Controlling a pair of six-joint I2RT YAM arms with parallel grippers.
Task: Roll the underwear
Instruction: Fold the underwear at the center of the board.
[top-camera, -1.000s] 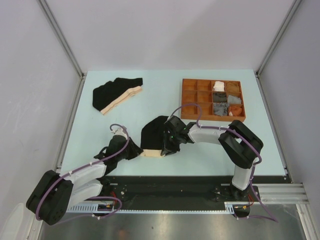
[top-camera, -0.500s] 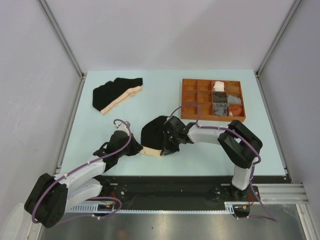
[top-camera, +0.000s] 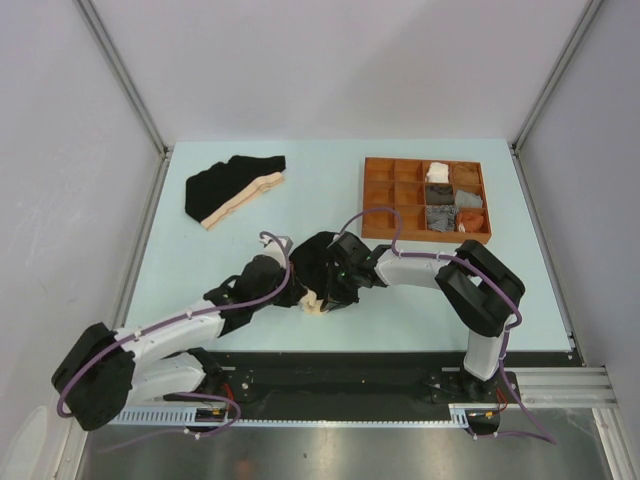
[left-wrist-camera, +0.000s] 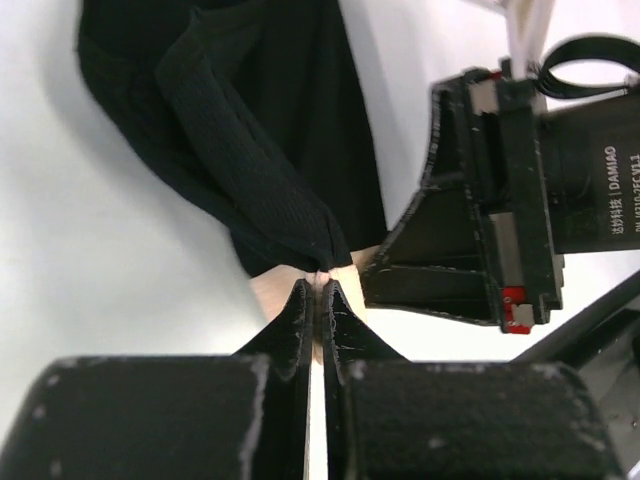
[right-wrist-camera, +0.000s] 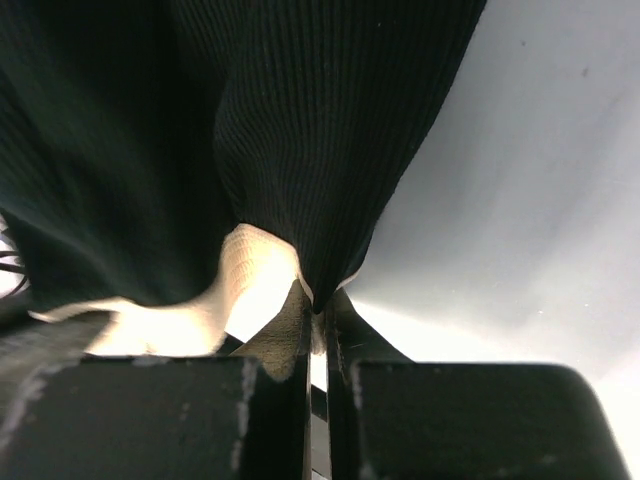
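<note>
You have two grippers at work, and both are clenched on the same garment. In its wrist view the left gripper (left-wrist-camera: 320, 285) pinches a ridge of black cloth and a bit of beige at its very tips, jaws pressed together. The right gripper (right-wrist-camera: 317, 305) is closed as well, on the black edge just beside the beige waistband (right-wrist-camera: 255, 275). The top view shows what the wrist views cannot: the two fingertips meet almost touching, with the near black brief (top-camera: 318, 255) bunched between them. Its waistband end lies at the fingertips, and the black body runs away from them toward the far side of the table (top-camera: 200, 255), so the long axis goes near to far. I count two black briefs. The far black brief (top-camera: 230, 185) lies flat, well beyond the left gripper and to its left, its long axis diagonal and its beige band along the near-right edge. Beyond the right gripper, to its right, stands one brown tray (top-camera: 380, 200) with small cloths in several compartments; I cannot tell what they are.
</note>
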